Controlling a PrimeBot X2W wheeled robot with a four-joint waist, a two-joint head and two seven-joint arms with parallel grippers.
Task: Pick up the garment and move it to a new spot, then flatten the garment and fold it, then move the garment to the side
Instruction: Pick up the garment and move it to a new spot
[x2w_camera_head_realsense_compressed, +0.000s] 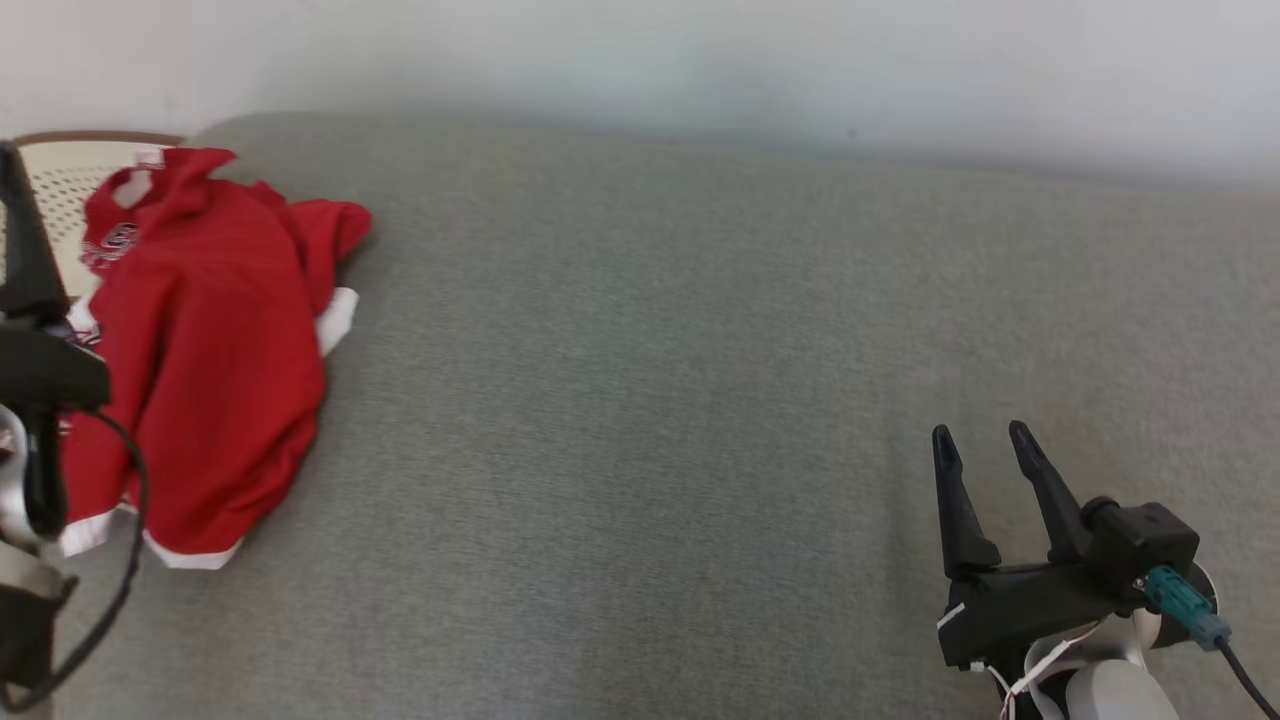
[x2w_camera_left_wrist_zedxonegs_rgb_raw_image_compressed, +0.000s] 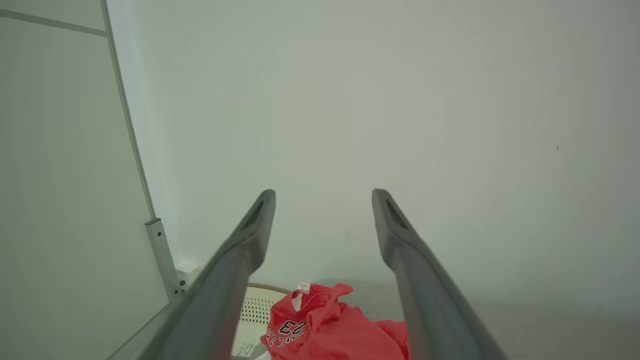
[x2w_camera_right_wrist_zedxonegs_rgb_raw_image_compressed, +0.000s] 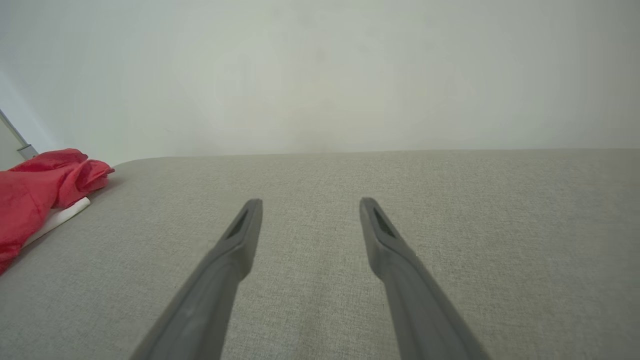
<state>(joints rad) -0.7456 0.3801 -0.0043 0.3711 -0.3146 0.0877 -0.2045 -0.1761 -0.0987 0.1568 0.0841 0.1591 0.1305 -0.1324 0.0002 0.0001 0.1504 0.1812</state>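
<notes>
The garment (x2w_camera_head_realsense_compressed: 210, 340) is a red shirt with white hems and a printed chest mark, lying crumpled at the far left of the grey cushioned surface (x2w_camera_head_realsense_compressed: 700, 400). My left gripper (x2w_camera_left_wrist_zedxonegs_rgb_raw_image_compressed: 322, 197) hangs open above it, and the garment (x2w_camera_left_wrist_zedxonegs_rgb_raw_image_compressed: 325, 325) shows low down between its fingers (x2w_camera_left_wrist_zedxonegs_rgb_raw_image_compressed: 250, 235). One of those dark fingers (x2w_camera_head_realsense_compressed: 22, 250) rises along the left edge of the head view, beside the shirt. My right gripper (x2w_camera_head_realsense_compressed: 980, 440) is open and empty at the lower right, far from the shirt. In the right wrist view the right gripper (x2w_camera_right_wrist_zedxonegs_rgb_raw_image_compressed: 310, 205) points across bare fabric, with the garment (x2w_camera_right_wrist_zedxonegs_rgb_raw_image_compressed: 30, 185) at the far left.
A pale perforated basket (x2w_camera_head_realsense_compressed: 60, 180) with a brown rim stands behind the shirt at the surface's left end; the basket (x2w_camera_left_wrist_zedxonegs_rgb_raw_image_compressed: 257, 310) also appears in the left wrist view. A plain wall backs the surface. A metal post (x2w_camera_left_wrist_zedxonegs_rgb_raw_image_compressed: 162, 255) stands at the left corner.
</notes>
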